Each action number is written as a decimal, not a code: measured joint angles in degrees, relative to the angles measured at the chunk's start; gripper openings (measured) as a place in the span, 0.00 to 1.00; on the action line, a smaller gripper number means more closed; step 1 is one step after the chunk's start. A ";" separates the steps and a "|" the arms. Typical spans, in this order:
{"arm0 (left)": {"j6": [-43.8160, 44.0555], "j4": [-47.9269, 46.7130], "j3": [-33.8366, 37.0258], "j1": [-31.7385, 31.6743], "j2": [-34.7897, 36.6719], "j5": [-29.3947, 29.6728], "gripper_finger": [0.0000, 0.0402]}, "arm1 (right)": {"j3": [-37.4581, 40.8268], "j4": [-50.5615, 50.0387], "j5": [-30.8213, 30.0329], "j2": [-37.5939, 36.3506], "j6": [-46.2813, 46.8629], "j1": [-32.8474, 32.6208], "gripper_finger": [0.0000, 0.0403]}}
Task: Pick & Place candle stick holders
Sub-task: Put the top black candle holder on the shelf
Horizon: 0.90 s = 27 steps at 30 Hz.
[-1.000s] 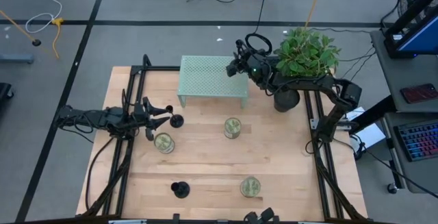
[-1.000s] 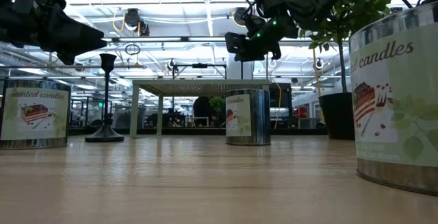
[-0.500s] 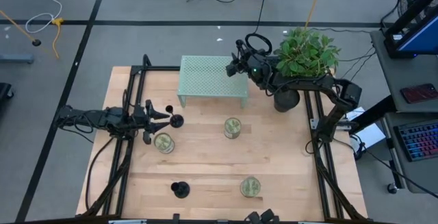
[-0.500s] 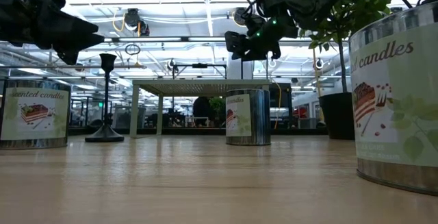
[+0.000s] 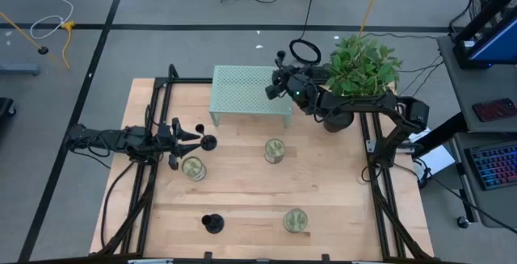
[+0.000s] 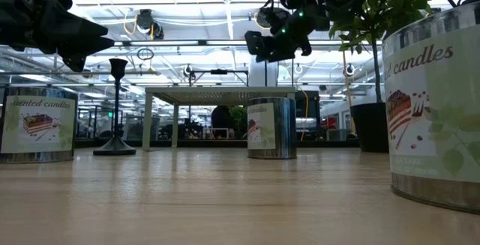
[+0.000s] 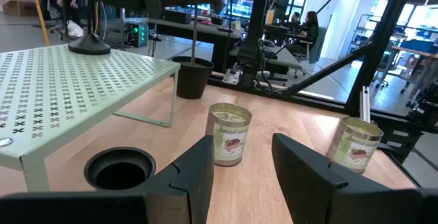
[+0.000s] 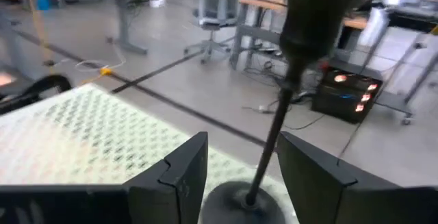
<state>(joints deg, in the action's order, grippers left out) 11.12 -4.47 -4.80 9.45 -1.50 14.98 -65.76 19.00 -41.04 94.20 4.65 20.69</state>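
Three black candle stick holders (image 5: 212, 223), round base, thin stem: one on pale-green perforated rack (image 5: 242, 90) between open right hand (image 8: 236, 159) fingers, one just beside empty, open left hand (image 5: 192, 134), one near surface (image 5: 339, 199) front. Probably light, stiff, tippy; grip mid-stem. Three metal candle tins (image 5: 275, 150)

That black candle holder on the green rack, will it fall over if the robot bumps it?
Probably yes if hit near the top: the candle holder has a tall thin stem. Its wide round base likely steadies it against small nudges. The perforated green rack may let it slide slightly.
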 joint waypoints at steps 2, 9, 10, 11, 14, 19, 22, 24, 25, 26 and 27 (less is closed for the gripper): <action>0.04 -0.02 0.00 0.00 0.00 -0.02 0.38 | -0.08 -1.08 -1.19 -0.21 -0.03 -0.25 0.41; 0.19 0.00 0.00 0.02 0.00 -0.02 0.38 | -0.08 -3.34 -0.85 -0.10 0.24 -0.79 0.40; 0.21 0.00 0.00 0.00 0.00 -0.02 0.38 | -0.08 -4.22 -0.87 -0.10 0.30 -1.02 0.40; 0.21 0.00 0.00 0.02 0.02 0.02 0.38 | -0.07 -4.99 -0.91 -0.08 0.31 -1.33 0.40; 0.45 0.00 0.00 0.02 0.00 0.04 0.38 | -0.06 -7.87 -0.87 -1.30 0.42 -2.66 0.39; -0.45 -0.06 0.00 0.01 0.01 0.15 0.38 | -0.06 -15.00 -0.78 -4.09 0.57 -6.46 0.37; -0.45 0.05 0.00 0.00 0.00 0.44 0.38 | -0.08 -17.82 -0.74 -5.81 2.35 -9.76 0.37; -0.45 0.29 0.00 0.02 0.00 0.55 0.38 | -0.06 -20.04 -0.70 -6.76 2.74 -12.20 0.36; -0.45 0.71 0.00 0.02 0.01 0.97 0.38 | -0.08 -20.40 -0.72 -6.86 2.66 -13.52 0.36; -0.47 1.51 0.00 0.02 0.00 1.53 0.38 | -0.08 -20.95 -0.73 -6.94 2.48 -14.83 0.36; -0.69 2.52 0.00 0.02 0.00 1.70 0.38 | -0.08 -21.69 -0.74 -6.92 2.29 -16.16 0.36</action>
<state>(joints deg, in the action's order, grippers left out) 10.43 -1.95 -4.80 9.47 -1.50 16.68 -65.84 -2.69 -41.78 87.29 6.94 4.53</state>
